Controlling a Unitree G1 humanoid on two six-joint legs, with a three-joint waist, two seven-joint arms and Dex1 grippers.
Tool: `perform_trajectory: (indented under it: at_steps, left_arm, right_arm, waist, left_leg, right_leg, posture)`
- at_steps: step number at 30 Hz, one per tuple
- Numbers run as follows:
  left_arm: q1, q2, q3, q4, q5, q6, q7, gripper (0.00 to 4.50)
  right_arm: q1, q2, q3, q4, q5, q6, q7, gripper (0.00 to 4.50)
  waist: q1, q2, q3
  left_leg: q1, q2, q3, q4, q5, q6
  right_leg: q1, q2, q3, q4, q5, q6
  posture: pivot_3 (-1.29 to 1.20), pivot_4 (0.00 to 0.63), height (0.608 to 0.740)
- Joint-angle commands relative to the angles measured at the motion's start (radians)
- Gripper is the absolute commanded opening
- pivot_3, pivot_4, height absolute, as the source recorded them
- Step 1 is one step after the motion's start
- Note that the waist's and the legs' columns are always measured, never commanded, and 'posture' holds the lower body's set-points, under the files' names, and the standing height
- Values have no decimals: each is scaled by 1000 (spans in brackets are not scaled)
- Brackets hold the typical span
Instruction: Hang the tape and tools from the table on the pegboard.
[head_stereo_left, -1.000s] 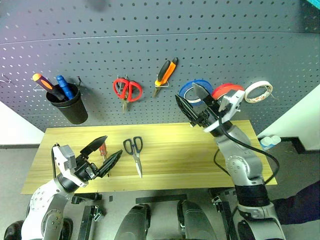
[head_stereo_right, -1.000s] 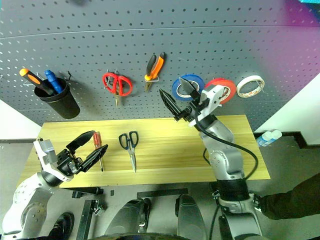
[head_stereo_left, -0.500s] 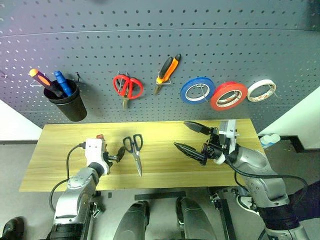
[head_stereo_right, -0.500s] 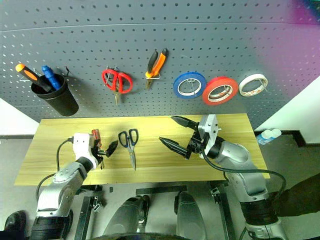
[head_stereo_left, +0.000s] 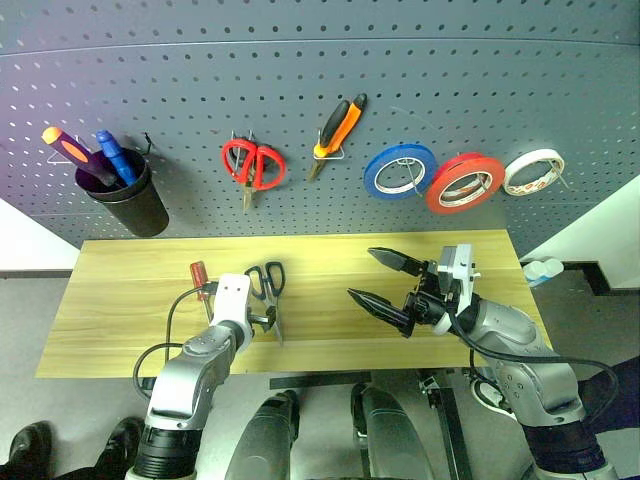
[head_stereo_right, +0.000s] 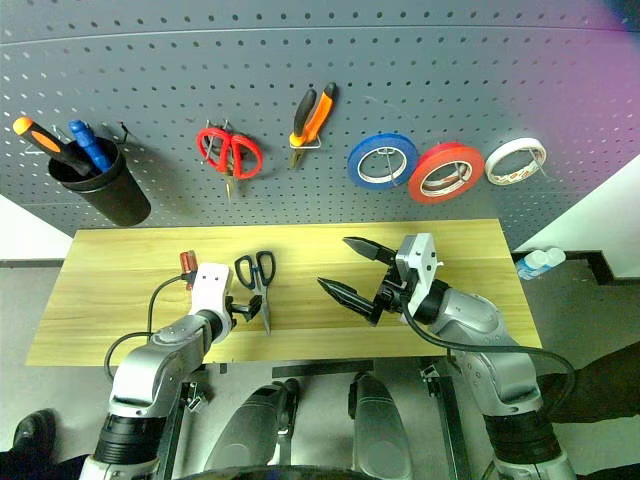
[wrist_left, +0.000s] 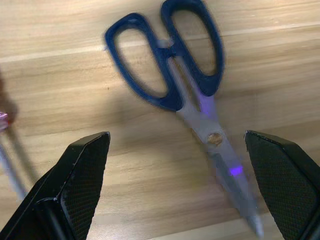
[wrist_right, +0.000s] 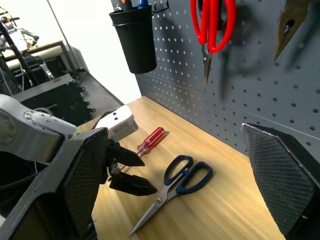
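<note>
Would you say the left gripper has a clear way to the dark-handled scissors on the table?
Probably yes: the left gripper is open just beside the scissors, with only bare table between them.

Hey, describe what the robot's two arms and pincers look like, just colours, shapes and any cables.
Both arms are smooth silver-grey shells with rounded joints, a black cable looping alongside each. Each wrist carries a white boxy block. The left pincer and right pincer each have two black, tapering, pointed fingers whose inner faces carry a fine cross-hatched texture.
</note>
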Motion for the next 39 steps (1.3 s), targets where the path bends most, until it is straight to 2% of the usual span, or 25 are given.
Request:
perform_trajectory:
  at_steps: [1, 9, 24, 27, 36, 37, 39]
  left_arm:
    - [-57, -29, -18, 36, 48, 29, 52, 4500]
    - [-158, -94, 23, 205, 84, 97, 111, 4500]
    - [-202, -163, 79, 312, 92, 98, 124, 4500]
    - [-197, -173, 80, 312, 90, 131, 122, 3919]
    - [-203, -180, 95, 319, 94, 171, 113, 1120]
    - [-203, -186, 105, 319, 88, 171, 111, 898]
    - [-204, -188, 108, 320, 85, 176, 105, 883]
  right_arm:
    - [-11, 7, -16, -47, 20, 7, -11, 4469]
    - [-36, 5, -26, -56, 27, 32, -35, 4469]
    - [-33, 24, -23, -47, 7, 21, -70, 4469]
    - [-33, 27, -26, -41, 5, 14, -67, 4500]
    - [-49, 42, -28, -32, -7, -4, -78, 4500]
    - [-54, 42, -30, -30, -7, -3, -80, 4500]
    - [-65, 43, -35, -28, -6, 3, -88, 4500]
  waist:
    - [-1, -2, 4]
    - [-5, -1, 7]
    - [-4, 0, 8]
    - [-6, 1, 8]
    - [-6, 2, 9]
    - [-6, 2, 9]
    - [-7, 2, 9]
  left_leg:
    - [0, 0, 0, 1, 0, 0]
    - [-9, -1, 0, 12, -1, 2]
    - [-9, -2, 0, 13, -2, 3]
    - [-9, -2, 0, 13, -2, 3]
    - [-8, -2, 0, 14, -2, 3]
    - [-8, -2, 0, 14, -2, 3]
    - [-8, -2, 0, 14, -2, 3]
  right_leg:
    - [0, 0, 0, 0, 0, 0]
    - [-5, 0, 0, 2, 3, 4]
    - [-3, -1, 0, 2, 3, 5]
    - [-3, -1, 0, 2, 4, 6]
    - [-2, -1, 0, 1, 4, 6]
    - [-2, -1, 0, 1, 4, 6]
    - [-2, -1, 0, 1, 4, 6]
  posture:
    - [-81, 321, 740]
    - [-109, 322, 740]
    - [-125, 331, 740]
    - [-127, 333, 740]
    - [-128, 335, 740]
    - [-126, 337, 740]
    - [-124, 338, 740]
